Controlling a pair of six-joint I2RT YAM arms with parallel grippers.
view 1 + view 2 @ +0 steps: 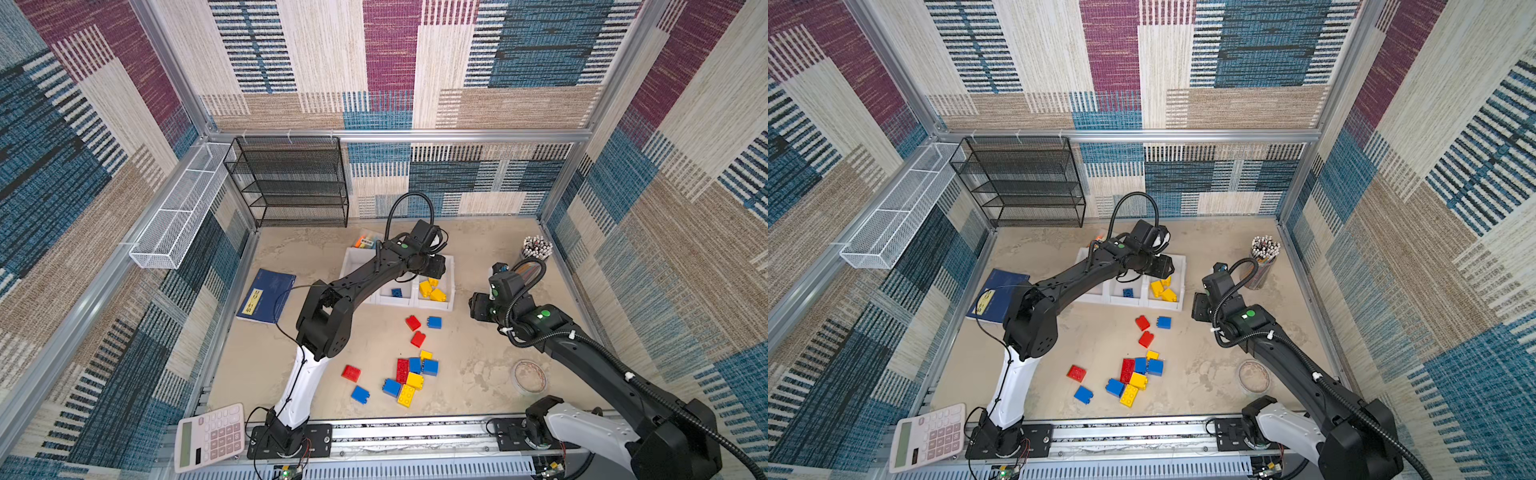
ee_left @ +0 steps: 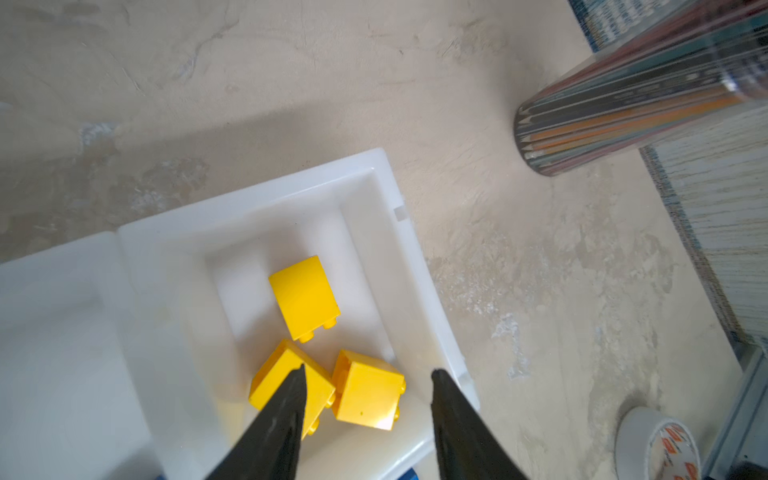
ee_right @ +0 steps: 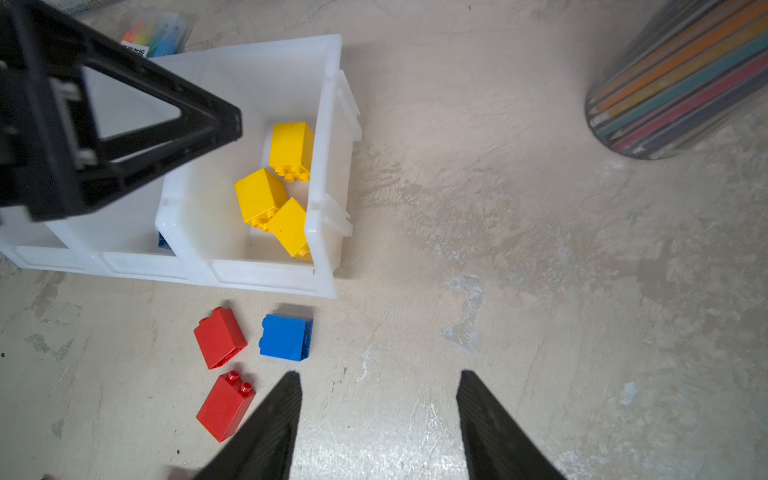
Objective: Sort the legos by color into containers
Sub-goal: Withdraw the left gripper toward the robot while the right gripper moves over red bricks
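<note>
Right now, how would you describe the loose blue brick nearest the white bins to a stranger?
Find the three joined white bins. On the table just before the bin holding yellow bricks lies a blue brick. Only it is blue there: its two neighbours are red, and other loose blue bricks lie farther off.

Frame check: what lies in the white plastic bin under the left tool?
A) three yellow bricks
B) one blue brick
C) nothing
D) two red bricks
A: three yellow studded plastic bricks lie in the end white plastic bin, beneath the left tool, whose jaws stand apart and empty.
</note>
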